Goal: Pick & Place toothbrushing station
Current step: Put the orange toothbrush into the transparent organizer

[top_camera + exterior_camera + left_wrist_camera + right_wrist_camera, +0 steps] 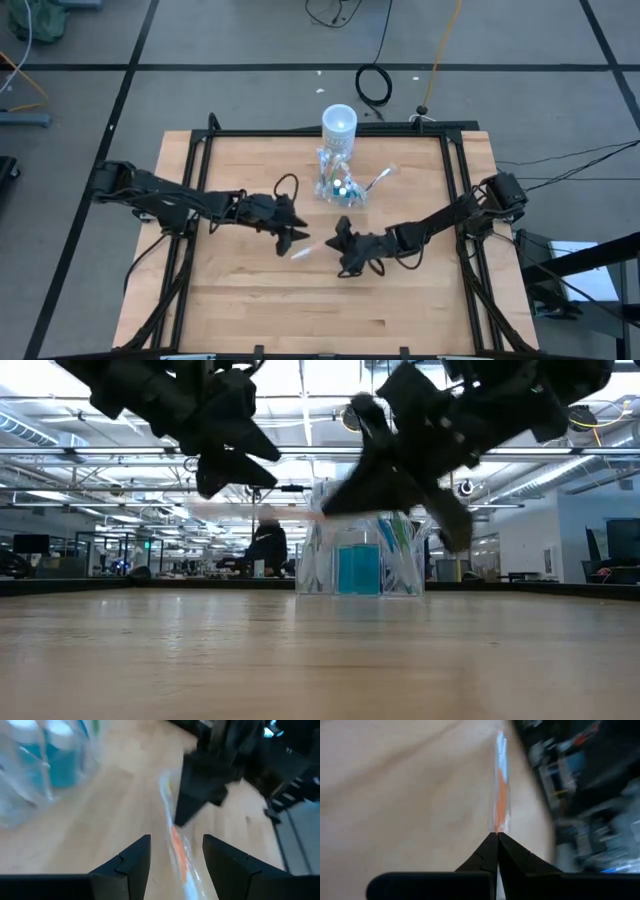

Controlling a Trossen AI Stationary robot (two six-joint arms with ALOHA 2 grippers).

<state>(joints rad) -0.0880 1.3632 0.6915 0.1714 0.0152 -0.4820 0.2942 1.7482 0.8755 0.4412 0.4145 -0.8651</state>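
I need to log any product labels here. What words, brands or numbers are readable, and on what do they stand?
None can be read.
Blue tubes in the clear container: any print too blurred to read.
Wrapped toothbrush pinched by the right gripper: no legible text.
White cylinder: no marking visible.

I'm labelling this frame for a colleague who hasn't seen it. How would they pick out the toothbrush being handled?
On the wooden table, look in front of the clear container, between the two grippers. The right gripper is shut on a slim orange-and-white toothbrush that reaches toward the open left gripper. It alone is outside the container.
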